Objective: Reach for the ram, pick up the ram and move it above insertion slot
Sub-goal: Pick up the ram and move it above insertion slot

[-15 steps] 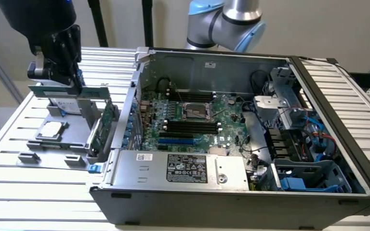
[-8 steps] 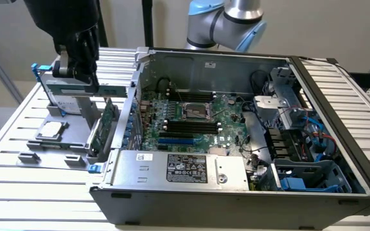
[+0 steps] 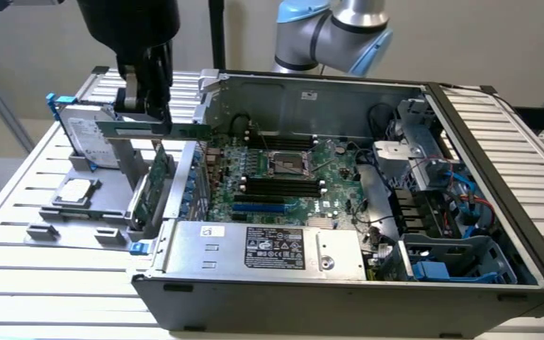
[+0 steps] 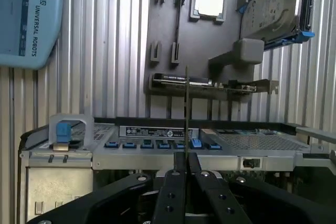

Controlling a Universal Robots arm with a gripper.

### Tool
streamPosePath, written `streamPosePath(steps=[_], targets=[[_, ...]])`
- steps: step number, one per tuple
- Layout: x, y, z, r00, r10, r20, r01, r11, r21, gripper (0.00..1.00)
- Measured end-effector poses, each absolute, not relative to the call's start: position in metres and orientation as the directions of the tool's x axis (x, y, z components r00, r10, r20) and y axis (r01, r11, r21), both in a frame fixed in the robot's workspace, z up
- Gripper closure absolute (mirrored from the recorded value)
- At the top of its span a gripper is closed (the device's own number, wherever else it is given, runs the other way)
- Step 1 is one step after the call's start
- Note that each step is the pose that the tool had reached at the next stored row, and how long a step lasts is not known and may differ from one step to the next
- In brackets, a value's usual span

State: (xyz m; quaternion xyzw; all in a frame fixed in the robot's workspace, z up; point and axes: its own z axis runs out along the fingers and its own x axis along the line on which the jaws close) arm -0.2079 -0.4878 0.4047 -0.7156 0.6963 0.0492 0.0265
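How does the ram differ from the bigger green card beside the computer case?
The ram is a narrow stick; the expansion card is broader. The ram hangs level, clamped in the gripper; the expansion card stands on edge in the gray holder, with nothing gripping it. Both are green circuit boards.

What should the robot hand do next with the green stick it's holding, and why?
Probably carry it sideways toward the exterior view's right. The gripper is clamped on the ram, lifted above the grey holder beside the computer case, while the black slots sit inside the case.
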Motion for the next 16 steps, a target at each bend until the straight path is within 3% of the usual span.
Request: streamPosePath(steps=[16], targets=[[-0.156, -0.487, 0.406, 0.034, -0.992, -0.123, -0.999, -0.038, 0.030, 0.87]])
